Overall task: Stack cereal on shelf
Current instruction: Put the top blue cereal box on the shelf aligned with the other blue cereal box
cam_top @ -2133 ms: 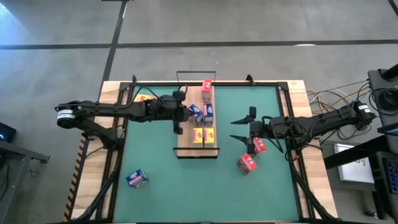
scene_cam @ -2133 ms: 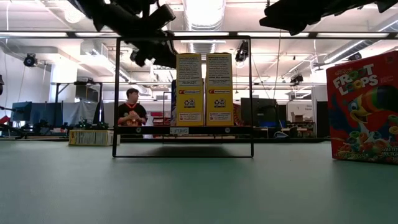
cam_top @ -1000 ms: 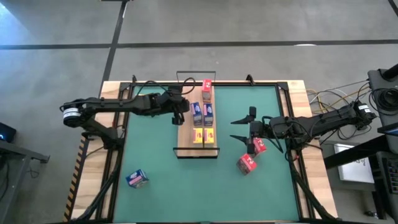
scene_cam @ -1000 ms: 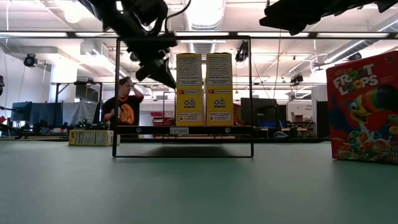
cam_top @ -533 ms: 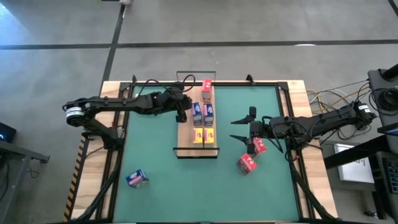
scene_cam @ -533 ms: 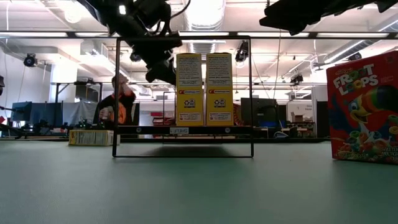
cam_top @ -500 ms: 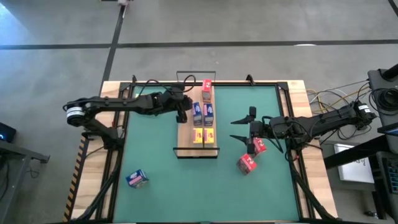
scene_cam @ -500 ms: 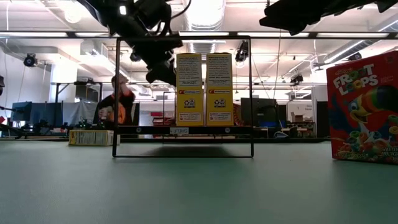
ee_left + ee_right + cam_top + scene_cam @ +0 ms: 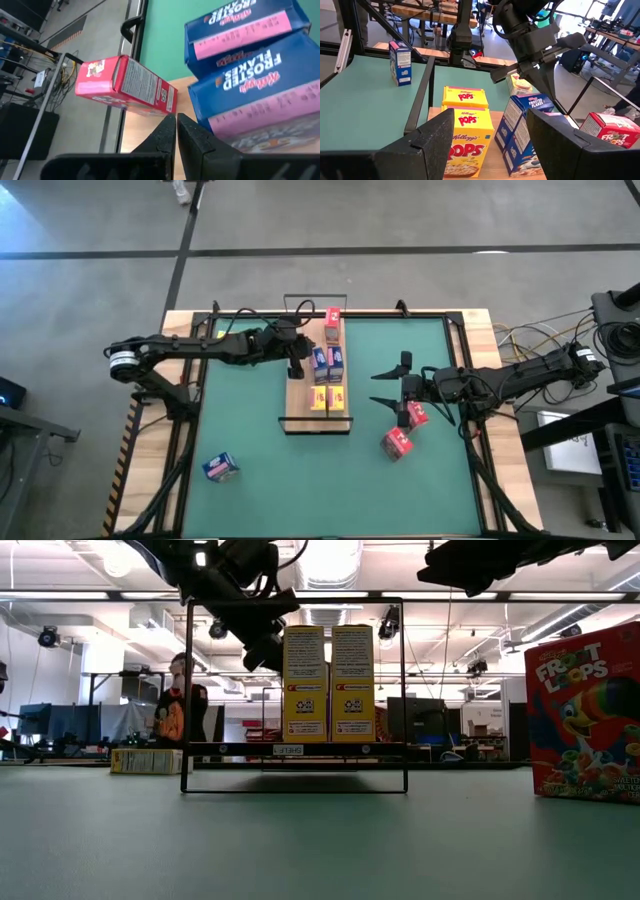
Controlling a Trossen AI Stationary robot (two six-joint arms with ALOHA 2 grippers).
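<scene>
Jaws of left gripper (image 9: 176, 131) closed, empty, just beside blue cereal boxes (image 9: 260, 95) on shelf (image 9: 298, 398)

1. Your left gripper (image 9: 297, 366) has moved since two seconds ago: it pulled back from the shelf's (image 9: 298, 402) left edge toward the far side, then swung in again, and now sits just beside the two blue boxes (image 9: 327, 361) on the board, nearer the red box (image 9: 332, 324) at the far end.
2. In your low view the same gripper (image 9: 262, 645) has moved down, until it is right against the upper left of the yellow boxes (image 9: 305, 683).
3. The person (image 9: 175, 712) behind the table has walked left, from just right of the frame's left post to behind it.
</scene>
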